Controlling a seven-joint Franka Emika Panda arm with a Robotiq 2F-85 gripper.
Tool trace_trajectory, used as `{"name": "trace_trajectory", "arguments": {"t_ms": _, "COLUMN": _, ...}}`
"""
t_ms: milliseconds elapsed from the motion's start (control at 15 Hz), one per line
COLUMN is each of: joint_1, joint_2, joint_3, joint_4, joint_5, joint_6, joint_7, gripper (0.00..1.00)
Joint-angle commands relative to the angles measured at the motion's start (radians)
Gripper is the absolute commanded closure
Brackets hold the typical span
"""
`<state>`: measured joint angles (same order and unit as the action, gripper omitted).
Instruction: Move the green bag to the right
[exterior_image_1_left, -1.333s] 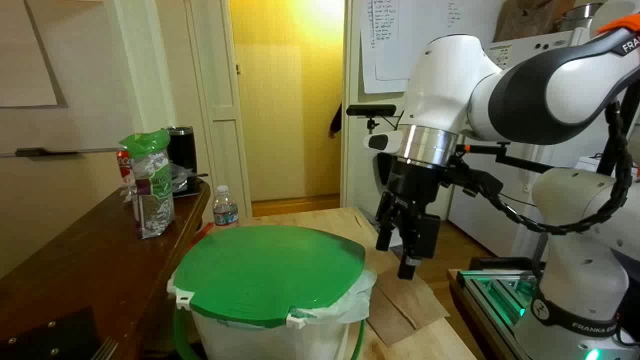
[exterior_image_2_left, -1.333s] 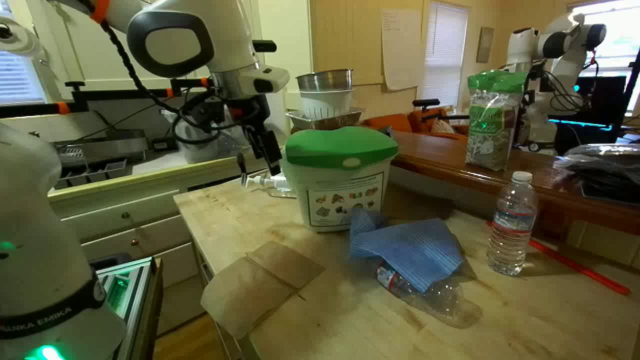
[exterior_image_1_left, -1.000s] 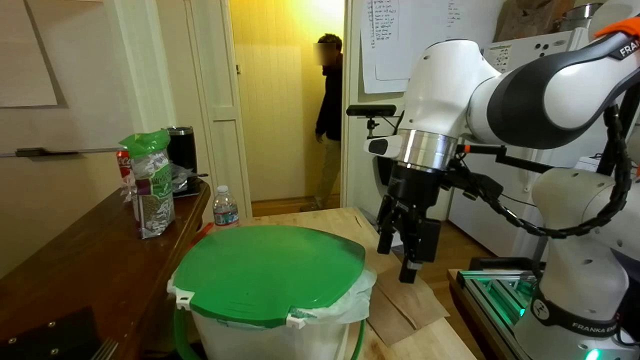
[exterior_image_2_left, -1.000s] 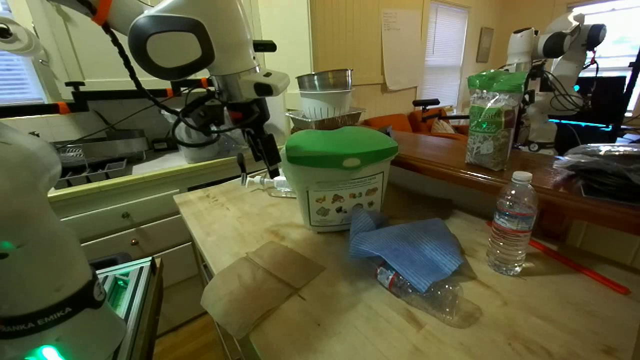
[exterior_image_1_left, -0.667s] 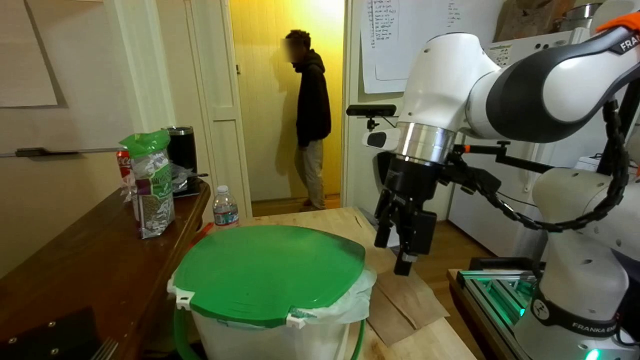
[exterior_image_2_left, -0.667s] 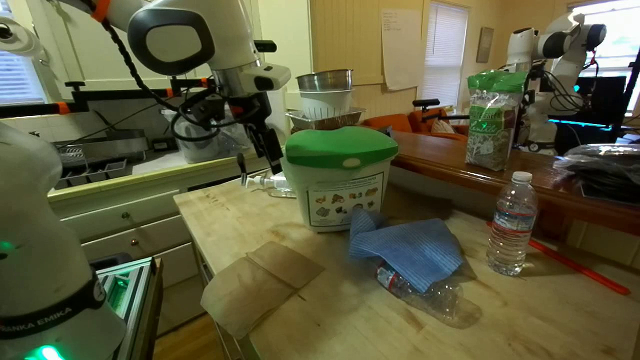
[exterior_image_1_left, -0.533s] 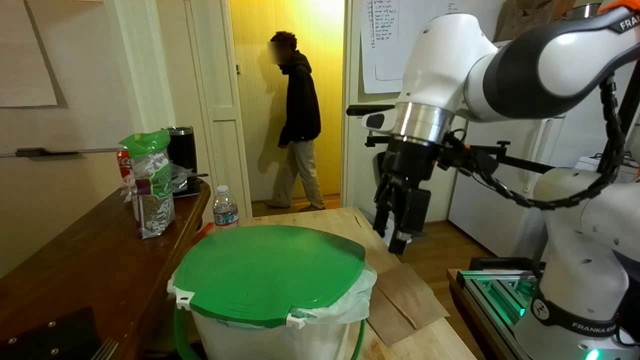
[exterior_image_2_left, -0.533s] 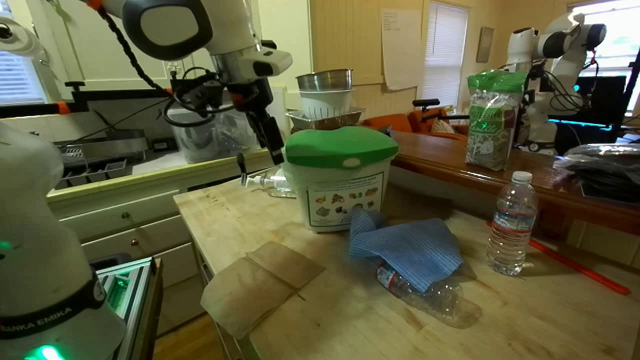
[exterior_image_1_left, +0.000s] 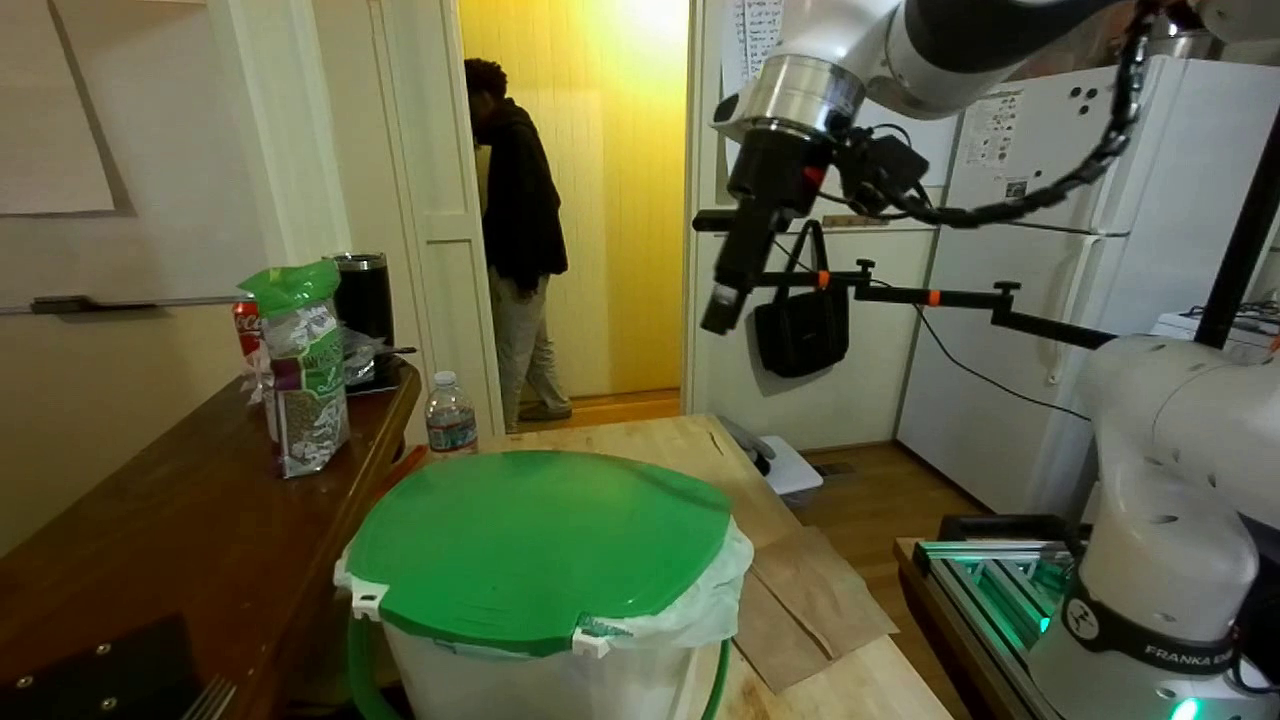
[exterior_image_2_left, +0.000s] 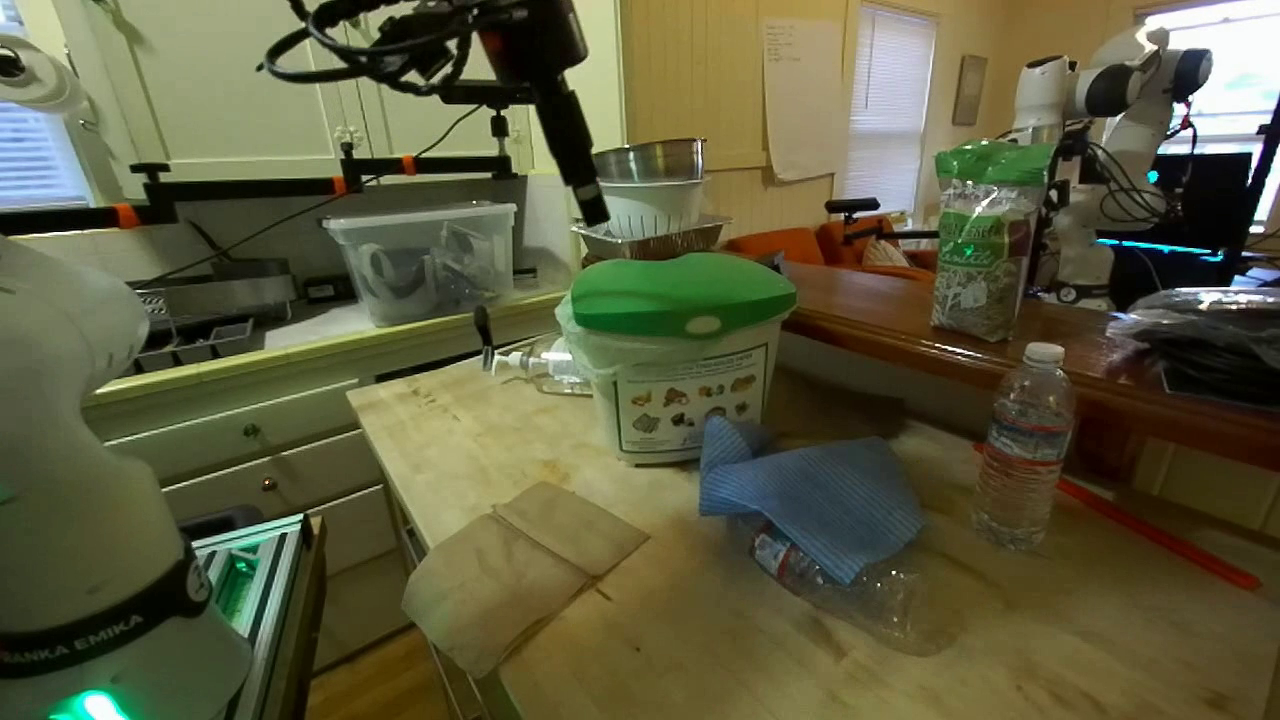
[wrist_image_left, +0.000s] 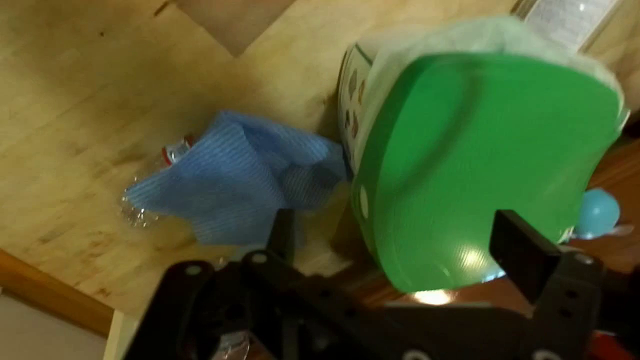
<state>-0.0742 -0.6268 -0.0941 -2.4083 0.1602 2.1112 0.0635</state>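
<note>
The green bag (exterior_image_1_left: 305, 390) is a tall, upright pack with a green folded top and a clear printed front. It stands on the raised brown counter (exterior_image_1_left: 150, 520) and also shows in an exterior view (exterior_image_2_left: 985, 250), near the counter's edge. It is out of sight in the wrist view. My gripper (exterior_image_1_left: 722, 315) is in the air, well apart from the bag, higher than the lidded bin; it also shows in an exterior view (exterior_image_2_left: 595, 205). In the wrist view my gripper (wrist_image_left: 392, 230) has its fingers wide apart with nothing between them.
A white bin with a green lid (exterior_image_1_left: 545, 545) stands on the wooden table beside the counter. A blue cloth (exterior_image_2_left: 815, 500) lies over a crushed clear bottle. A water bottle (exterior_image_2_left: 1022, 450) and brown paper (exterior_image_2_left: 525, 570) are on the table. A black tumbler (exterior_image_1_left: 365, 300) stands behind the bag.
My gripper has risen from beside the bin to above its lid height, and has turned. A person appeared in the doorway and walked left. The bag has not moved.
</note>
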Motion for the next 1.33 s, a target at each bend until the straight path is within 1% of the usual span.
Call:
{"name": "trace_trajectory", "arguments": {"t_ms": 0, "joint_1": -0.018, "joint_2": 0.213, "joint_3": 0.013, "joint_4": 0.217, "joint_5": -0.002, "joint_6": 0.125, "joint_7": 0.057, "gripper": 0.00}}
{"name": "trace_trajectory", "arguments": {"t_ms": 67, "joint_1": -0.017, "joint_2": 0.256, "joint_3": 0.018, "joint_4": 0.260, "joint_5": -0.023, "joint_6": 0.213, "joint_7": 0.035, "gripper": 0.00}}
{"name": "trace_trajectory", "arguments": {"t_ms": 133, "joint_1": -0.012, "joint_2": 0.314, "joint_3": 0.015, "joint_4": 0.325, "joint_5": -0.024, "joint_6": 0.238, "joint_7": 0.032, "gripper": 0.00}}
{"name": "trace_trajectory", "arguments": {"t_ms": 333, "joint_1": -0.006, "joint_2": 0.479, "joint_3": 0.023, "joint_4": 0.495, "joint_5": -0.040, "joint_6": 0.385, "joint_7": 0.034, "gripper": 0.00}}
{"name": "trace_trajectory", "arguments": {"t_ms": 467, "joint_1": -0.019, "joint_2": 0.598, "joint_3": 0.037, "joint_4": 0.614, "joint_5": -0.077, "joint_6": 0.458, "joint_7": 0.067, "gripper": 0.00}}
{"name": "trace_trajectory", "arguments": {"t_ms": 533, "joint_1": -0.015, "joint_2": 0.658, "joint_3": 0.032, "joint_4": 0.681, "joint_5": -0.093, "joint_6": 0.466, "joint_7": 0.073, "gripper": 0.00}}
{"name": "trace_trajectory", "arguments": {"t_ms": 600, "joint_1": -0.005, "joint_2": 0.711, "joint_3": 0.026, "joint_4": 0.739, "joint_5": -0.060, "joint_6": 0.469, "joint_7": 0.061, "gripper": 0.00}}
{"name": "trace_trajectory", "arguments": {"t_ms": 667, "joint_1": -0.003, "joint_2": 0.739, "joint_3": 0.028, "joint_4": 0.776, "joint_5": -0.048, "joint_6": 0.478, "joint_7": 0.075, "gripper": 0.00}}
{"name": "trace_trajectory", "arguments": {"t_ms": 733, "joint_1": -0.005, "joint_2": 0.643, "joint_3": 0.025, "joint_4": 0.661, "joint_5": -0.058, "joint_6": 0.463, "joint_7": 0.047, "gripper": 0.00}}
{"name": "trace_trajectory", "arguments": {"t_ms": 800, "joint_1": -0.005, "joint_2": 0.677, "joint_3": 0.026, "joint_4": 0.695, "joint_5": -0.057, "joint_6": 0.464, "joint_7": 0.048, "gripper": 0.00}}
{"name": "trace_trajectory", "arguments": {"t_ms": 867, "joint_1": -0.005, "joint_2": 0.685, "joint_3": 0.026, "joint_4": 0.699, "joint_5": -0.057, "joint_6": 0.464, "joint_7": 0.047, "gripper": 0.00}}
{"name": "trace_trajectory", "arguments": {"t_ms": 1200, "joint_1": -0.005, "joint_2": 0.665, "joint_3": 0.025, "joint_4": 0.696, "joint_5": -0.057, "joint_6": 0.464, "joint_7": 0.047, "gripper": 0.00}}
{"name": "trace_trajectory", "arguments": {"t_ms": 1267, "joint_1": -0.006, "joint_2": 0.695, "joint_3": 0.020, "joint_4": 0.729, "joint_5": -0.082, "joint_6": 0.488, "joint_7": 0.108, "gripper": 0.00}}
